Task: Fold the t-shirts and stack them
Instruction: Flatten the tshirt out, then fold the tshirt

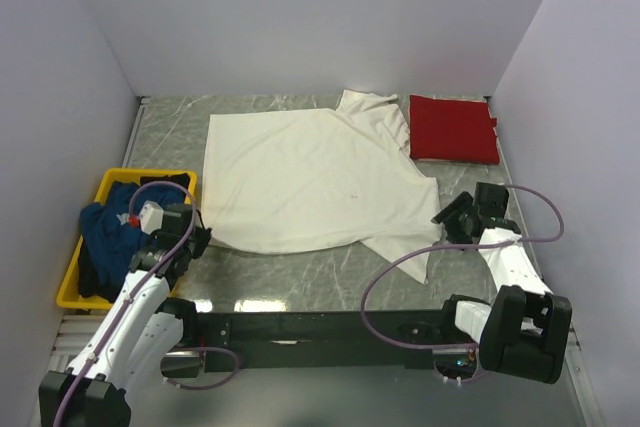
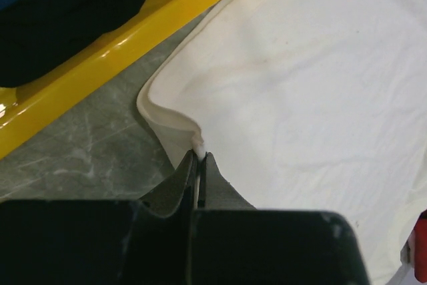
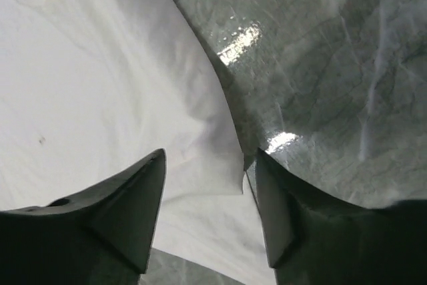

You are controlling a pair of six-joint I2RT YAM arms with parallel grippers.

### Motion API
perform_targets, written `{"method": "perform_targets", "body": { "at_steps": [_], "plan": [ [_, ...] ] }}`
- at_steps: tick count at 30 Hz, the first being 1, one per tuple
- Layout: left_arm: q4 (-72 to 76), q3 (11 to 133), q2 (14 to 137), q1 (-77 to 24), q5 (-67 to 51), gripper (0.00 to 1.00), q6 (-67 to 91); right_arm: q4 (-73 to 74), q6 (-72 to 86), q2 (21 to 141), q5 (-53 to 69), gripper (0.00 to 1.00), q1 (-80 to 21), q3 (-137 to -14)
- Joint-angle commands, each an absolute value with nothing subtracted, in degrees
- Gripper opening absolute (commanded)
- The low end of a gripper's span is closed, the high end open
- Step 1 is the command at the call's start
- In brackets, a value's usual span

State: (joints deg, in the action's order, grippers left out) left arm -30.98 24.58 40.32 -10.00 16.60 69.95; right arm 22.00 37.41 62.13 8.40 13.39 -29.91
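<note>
Top external view: the cream-white t-shirt [image 1: 310, 177] lies spread across the middle of the grey marbled table [image 1: 300, 272], its collar toward the right side. The red t-shirt [image 1: 453, 129] sits folded in the far right corner, just beside the cream shirt's far sleeve. The dark blue t-shirt [image 1: 105, 232] is bunched in the yellow tray [image 1: 68, 292] at the table's left edge.

The left gripper [image 2: 200, 157] is beside the tray at the shirt's near-left corner. Its jaws are pressed together on the cream hem, which rises in a small pinched ridge (clearest in the left wrist view), while the cloth around it lies flat.

The right gripper [image 3: 210, 157] is at the shirt's near-right edge. Its two dark fingers [image 3: 133, 198] stand well apart and hold nothing. Below and between them runs a cream edge, with bare table to its right (whether the tips touch the cloth I cannot tell).
</note>
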Motion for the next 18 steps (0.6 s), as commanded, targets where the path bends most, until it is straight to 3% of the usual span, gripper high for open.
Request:
{"method": "perform_targets", "body": {
  "at_steps": [1,5,10,18],
  "plan": [
    [-30.6,23.3,39.9,-10.5,19.1,0.01,73.0,23.5,34.6,61.8,9.1,0.70,13.8,-30.3],
    [-30.1,22.9,39.9,-10.7,19.8,0.01,73.7,26.9,36.0,59.2,13.6,0.75,12.8,-29.0],
    [-28.7,21.7,39.8,-10.8,19.9,0.01,75.1,34.7,43.5,55.1,6.0,0.76,5.5,-28.4],
    [-26.9,21.2,41.0,-11.0,19.5,0.01,76.1,45.9,49.1,46.0,4.8,0.72,1.4,-26.3]
  ]
}}
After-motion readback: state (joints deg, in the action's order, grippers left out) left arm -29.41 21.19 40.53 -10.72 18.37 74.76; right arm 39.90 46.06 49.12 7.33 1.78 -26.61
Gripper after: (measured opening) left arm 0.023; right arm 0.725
